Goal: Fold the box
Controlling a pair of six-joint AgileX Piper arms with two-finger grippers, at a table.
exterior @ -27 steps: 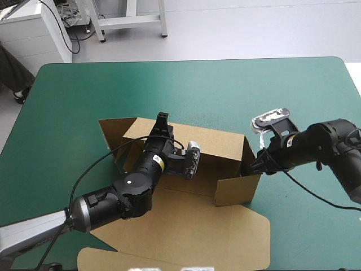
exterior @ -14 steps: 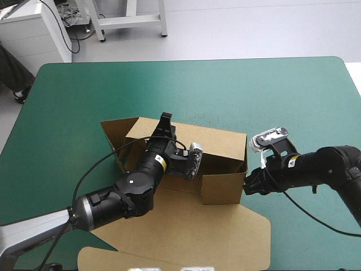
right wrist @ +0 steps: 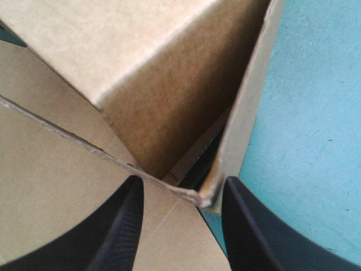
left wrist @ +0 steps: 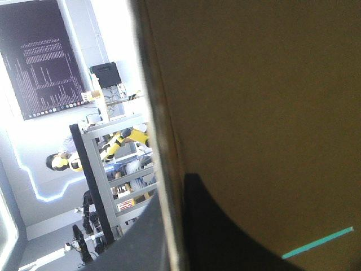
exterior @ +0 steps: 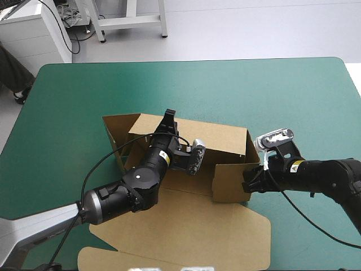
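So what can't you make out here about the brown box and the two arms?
1. Floor of the box: high view, the left arm lies over much of it.
2. Near edge of the flat lid: high view, cut off by the picture's bottom edge.
3. The table: left wrist view, the box wall hides all but a teal-green sliver.

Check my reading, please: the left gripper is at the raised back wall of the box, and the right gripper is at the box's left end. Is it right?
Not the left end. The right gripper is at the right end of the box, as the high view shows; the rest holds.
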